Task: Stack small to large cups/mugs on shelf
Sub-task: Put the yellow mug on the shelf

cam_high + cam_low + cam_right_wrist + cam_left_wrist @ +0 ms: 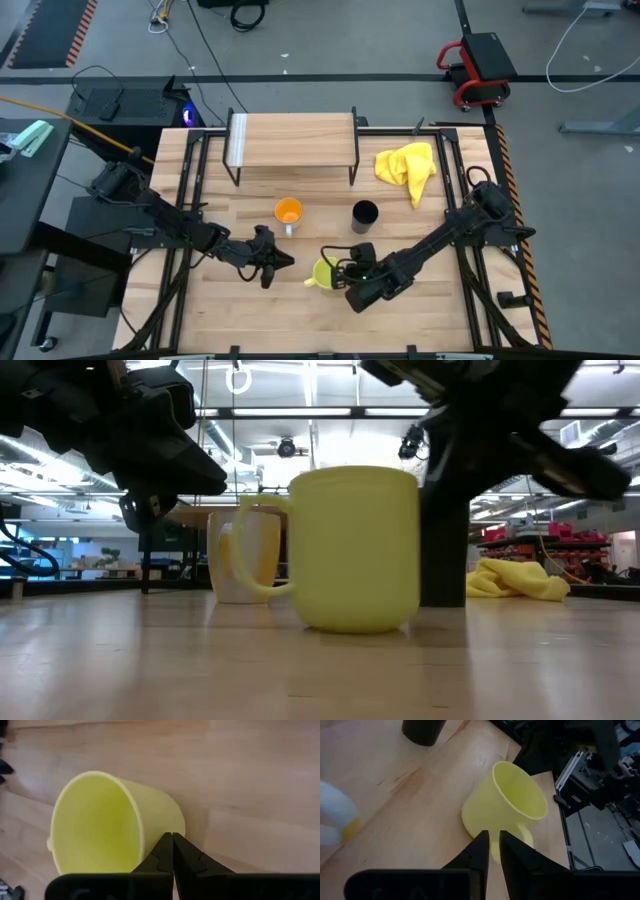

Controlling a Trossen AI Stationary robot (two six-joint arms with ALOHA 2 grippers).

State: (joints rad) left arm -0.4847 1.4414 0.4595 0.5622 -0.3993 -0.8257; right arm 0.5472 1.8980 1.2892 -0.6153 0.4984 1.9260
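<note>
The yellow-green mug (pixel 324 272) stands upright on its base near the table's front, its handle (pixel 524 838) toward my left gripper. My left gripper (pixel 494 845) is just short of that handle, with a narrow gap between its fingers and nothing in it. My right gripper (pixel 172 837) is shut, its tips at the mug's right side. The orange-inside mug (pixel 288 212) and the black cup (pixel 365 213) stand behind, in front of the shelf (pixel 292 135), whose top is bare. My right gripper has its shut fingertips at the yellow-green mug's outer wall (pixel 159 815), just below the rim, slanting down from the table's right side. I cannot tell whether they touch it. The mug stands upright on the table.
A yellow cloth (pixel 407 165) lies crumpled at the back right, beside the shelf. Black rails run along the table's left and right edges (pixel 470 250). Bare wood lies in front of the yellow-green mug and between the two far cups.
</note>
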